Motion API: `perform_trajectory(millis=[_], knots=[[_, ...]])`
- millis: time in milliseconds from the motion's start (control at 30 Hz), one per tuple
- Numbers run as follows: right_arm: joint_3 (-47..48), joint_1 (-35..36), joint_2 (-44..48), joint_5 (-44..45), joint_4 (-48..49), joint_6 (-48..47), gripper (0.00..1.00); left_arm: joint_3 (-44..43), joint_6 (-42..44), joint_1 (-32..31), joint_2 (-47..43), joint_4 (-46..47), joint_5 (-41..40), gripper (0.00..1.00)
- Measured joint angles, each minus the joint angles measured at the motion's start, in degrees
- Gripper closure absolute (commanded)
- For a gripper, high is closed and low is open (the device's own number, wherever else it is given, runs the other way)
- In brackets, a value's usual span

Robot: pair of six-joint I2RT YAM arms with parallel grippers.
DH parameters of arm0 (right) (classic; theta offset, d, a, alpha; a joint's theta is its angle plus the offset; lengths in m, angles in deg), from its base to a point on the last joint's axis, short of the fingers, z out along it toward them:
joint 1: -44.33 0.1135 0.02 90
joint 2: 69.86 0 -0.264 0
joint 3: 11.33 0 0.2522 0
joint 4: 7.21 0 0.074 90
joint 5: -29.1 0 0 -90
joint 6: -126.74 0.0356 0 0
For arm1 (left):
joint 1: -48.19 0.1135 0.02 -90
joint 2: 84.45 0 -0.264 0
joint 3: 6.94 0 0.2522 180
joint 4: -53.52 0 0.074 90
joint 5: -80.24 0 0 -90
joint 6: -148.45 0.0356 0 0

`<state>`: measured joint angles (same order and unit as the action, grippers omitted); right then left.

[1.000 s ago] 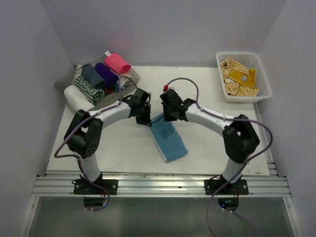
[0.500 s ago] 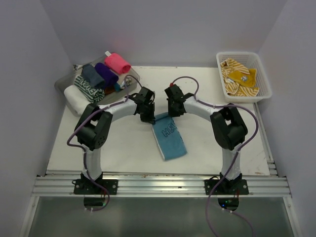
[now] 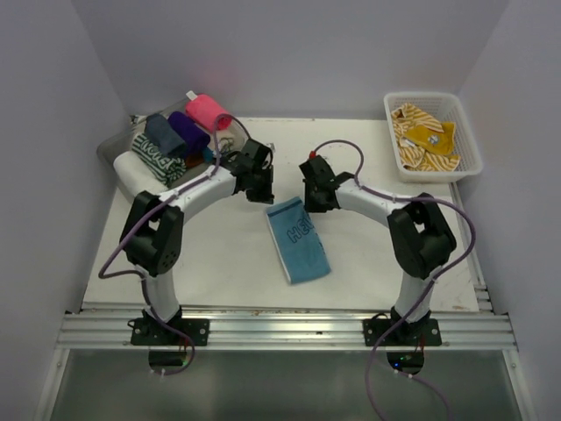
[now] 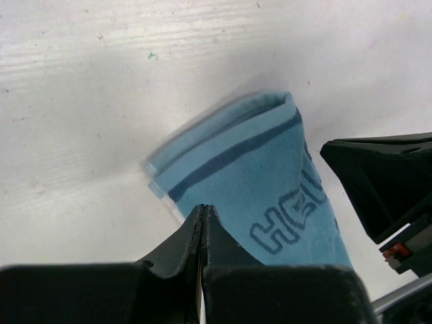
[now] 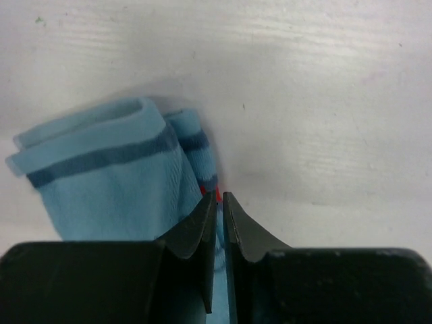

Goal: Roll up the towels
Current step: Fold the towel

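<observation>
Only the top view shows the whole light blue towel. It lies at the centre of the table, with both arms bent inward over its far end. In the left wrist view, the left gripper is fully closed above the towel's side edge, with no cloth visible between the fingers. In the right wrist view, the right gripper shows a hairline gap at the folded far corner. Whether it pinches cloth cannot be determined.

White basket back R, tray back L, prob clear
</observation>
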<state>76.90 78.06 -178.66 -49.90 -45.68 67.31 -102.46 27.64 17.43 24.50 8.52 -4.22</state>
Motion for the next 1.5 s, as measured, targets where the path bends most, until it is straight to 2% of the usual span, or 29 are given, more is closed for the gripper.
perform_trajectory(millis=[133, 200, 300, 467, 567, 633, 700, 733, 767, 1033, 1300, 1400, 1500], knots=[[-4.5, 0.3, 6.7, -0.1, 0.0, 0.5, 0.84, 4.5, -0.2, 0.0, -5.9, 1.2, 1.3, 1.00], [-5.7, 0.7, 9.6, -0.3, 0.5, 0.5, 0.77, 7.1, -0.3, 0.0, -7.2, 2.1, 2.1, 1.00], [-6.6, 1.7, 10.1, -1.7, 1.1, 0.3, 0.69, 9.7, -1.1, 0.0, -6.3, 2.6, 3.4, 1.00], [-6.6, 2.6, 8.5, -3.0, 1.5, -0.2, 0.68, 10.3, -1.1, -0.1, -2.4, 3.4, 4.3, 1.00], [-5.4, 2.6, 5.7, -3.1, 1.6, -0.7, 0.72, 10.3, -1.1, -0.1, -1.3, 3.5, 4.3, 1.00], [-3.8, 2.5, 3.1, -3.2, 1.6, -1.1, 0.78, 10.3, -1.1, -0.1, -0.9, 3.5, 4.3, 1.00], [-2.4, 2.5, 0.7, -3.2, 1.6, -1.4, 0.94, 10.3, -1.1, -0.1, -0.8, 3.5, 4.3, 1.00], [-2.3, 2.5, 0.2, -3.2, 1.7, -1.5, 0.99, 10.3, -1.1, -0.1, -0.8, 3.5, 4.3, 1.00], [-2.3, 2.5, -0.3, -3.1, 1.6, -1.5, 1.00, 10.2, -1.1, -0.1, -0.8, 3.5, 4.3, 1.00], [-2.3, 1.7, 0.3, -1.4, 2.0, -0.7, 1.00, 7.4, -0.9, -0.1, 0.7, 3.2, 4.2, 1.00], [-3.4, -3.2, 0.3, -0.2, 2.9, 2.1, 1.00, -6.1, 1.1, 0.0, 7.6, 1.4, 2.5, 1.00], [-4.3, -3.8, 0.5, -0.2, 3.4, 2.4, 1.00, -6.9, 1.7, 0.0, 7.1, 0.5, 1.7, 1.00], [-6.6, -3.5, 2.4, -0.6, 3.7, 2.4, 0.95, -5.8, 1.9, 0.0, 5.4, -0.8, 1.2, 1.00]])
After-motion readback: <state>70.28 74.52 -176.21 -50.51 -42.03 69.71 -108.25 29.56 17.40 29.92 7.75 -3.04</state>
